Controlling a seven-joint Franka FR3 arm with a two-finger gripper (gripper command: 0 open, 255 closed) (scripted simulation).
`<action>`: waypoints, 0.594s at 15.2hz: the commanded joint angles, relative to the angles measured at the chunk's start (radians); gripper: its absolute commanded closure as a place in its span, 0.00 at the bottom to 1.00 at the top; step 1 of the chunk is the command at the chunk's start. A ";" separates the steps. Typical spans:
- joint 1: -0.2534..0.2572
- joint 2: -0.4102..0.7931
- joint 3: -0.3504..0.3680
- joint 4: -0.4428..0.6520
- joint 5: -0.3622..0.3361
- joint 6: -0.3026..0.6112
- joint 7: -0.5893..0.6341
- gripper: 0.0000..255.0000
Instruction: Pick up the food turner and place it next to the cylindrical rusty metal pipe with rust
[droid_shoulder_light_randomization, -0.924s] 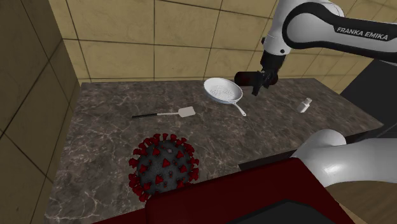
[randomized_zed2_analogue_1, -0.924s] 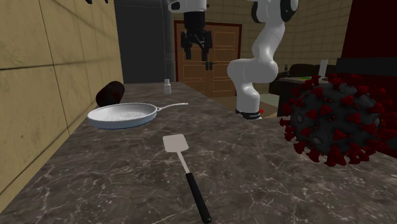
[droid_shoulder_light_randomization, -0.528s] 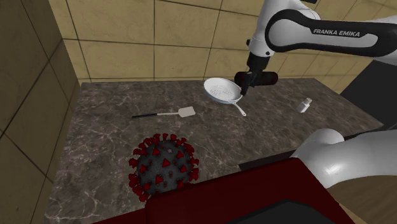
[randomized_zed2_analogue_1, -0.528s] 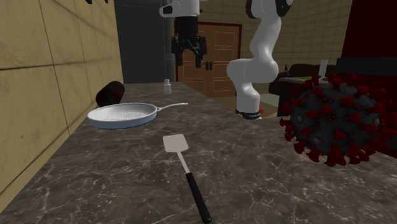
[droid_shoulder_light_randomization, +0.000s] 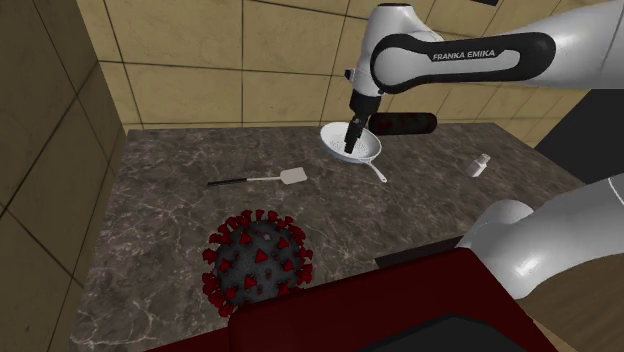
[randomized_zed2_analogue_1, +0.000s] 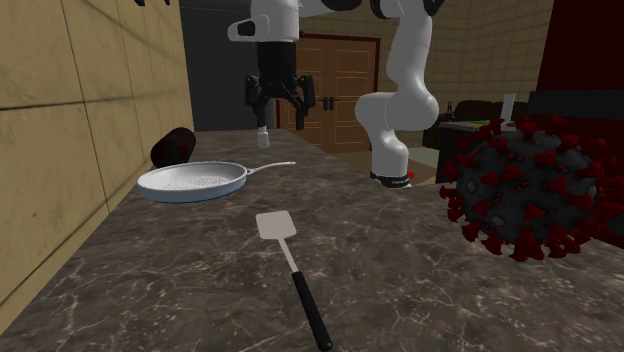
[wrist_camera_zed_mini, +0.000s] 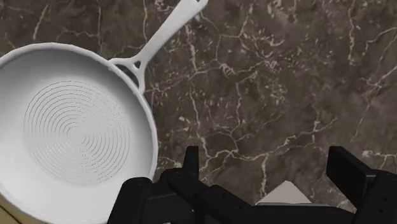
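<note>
The food turner (droid_shoulder_light_randomization: 270, 180) lies flat on the dark marble counter (droid_shoulder_light_randomization: 170, 230), with a white head and a thin black handle; in the second exterior view the turner (randomized_zed2_analogue_1: 275, 227) lies nearest the camera. The dark cylindrical pipe (droid_shoulder_light_randomization: 405, 123) lies by the tiled wall, behind the pan; it shows again as the pipe (randomized_zed2_analogue_1: 173, 147). My gripper (droid_shoulder_light_randomization: 352, 141) hangs open and empty above the pan, well apart from the turner, toward the shoulder view's right. Its fingers stand wide apart at the gripper (randomized_zed2_analogue_1: 277, 104) and gripper (wrist_camera_zed_mini: 267, 168). A white corner (wrist_camera_zed_mini: 285, 192) peeks between them.
A white frying pan (droid_shoulder_light_randomization: 350, 145) (randomized_zed2_analogue_1: 192, 180) (wrist_camera_zed_mini: 70, 133) sits between turner and pipe, handle pointing away from the wall. A big grey ball with red spikes (droid_shoulder_light_randomization: 258, 262) (randomized_zed2_analogue_1: 525, 195) stands near the front edge. A small white shaker (droid_shoulder_light_randomization: 480, 165) stands toward the shoulder view's right.
The arm has swung toward the shoulder view's left, from beside the pipe to over the pan, and dropped a little. The fingers stayed open; nothing on the counter moved.
</note>
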 joint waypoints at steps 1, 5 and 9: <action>0.024 0.070 0.002 0.032 0.013 0.047 -0.050 0.00; 0.067 0.188 0.015 0.094 0.040 0.121 -0.145 0.00; 0.104 0.299 0.037 0.163 0.068 0.181 -0.239 0.00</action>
